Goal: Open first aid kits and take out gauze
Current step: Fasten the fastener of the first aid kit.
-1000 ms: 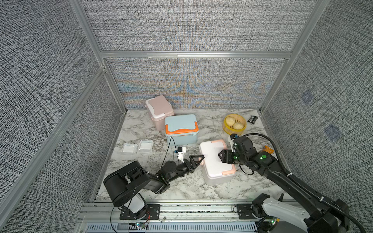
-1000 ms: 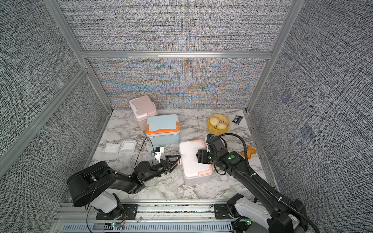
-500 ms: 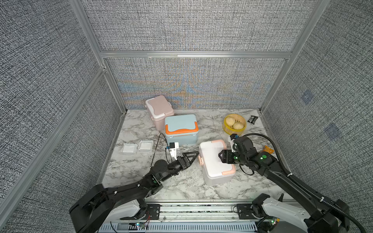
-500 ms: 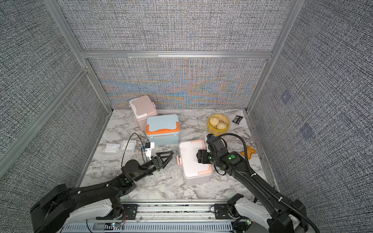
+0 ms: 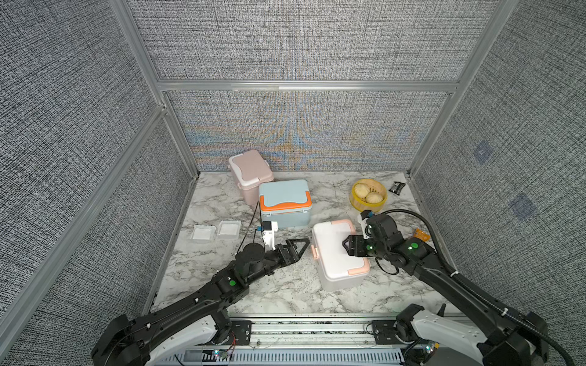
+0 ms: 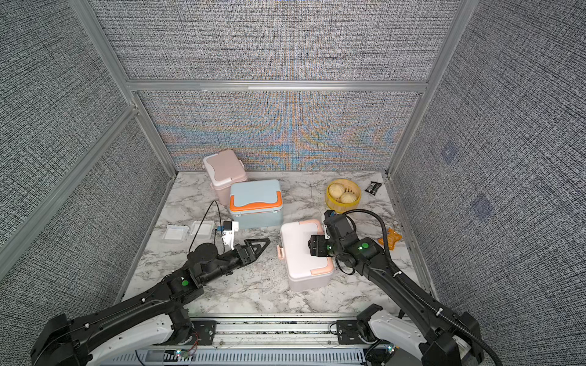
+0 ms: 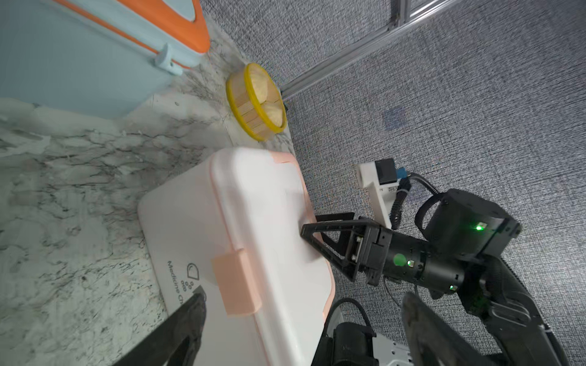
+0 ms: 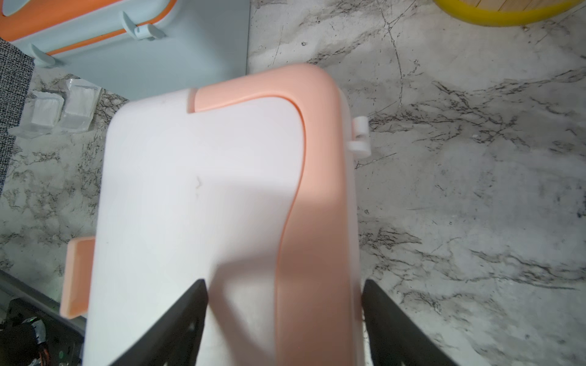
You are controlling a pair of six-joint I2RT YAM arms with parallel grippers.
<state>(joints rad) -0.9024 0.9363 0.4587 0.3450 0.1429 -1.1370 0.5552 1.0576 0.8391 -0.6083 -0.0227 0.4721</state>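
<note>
Jaws wide on right gripper [image 5: 346, 246], straddling peach handle [image 8: 317, 190] of white kit [image 5: 333, 269], one tip on lid [image 8: 190, 190]; left gripper [image 5: 302, 245] gaping, empty, just left of latch [image 5: 314, 252].

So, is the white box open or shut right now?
Shut. The lid of the white box lies flat on its base with no gap in both top views; nothing inside shows.

Smooth matt plastic white kit [image 5: 329, 264] on marble-patterned tabletop [image 5: 285, 291].
</note>
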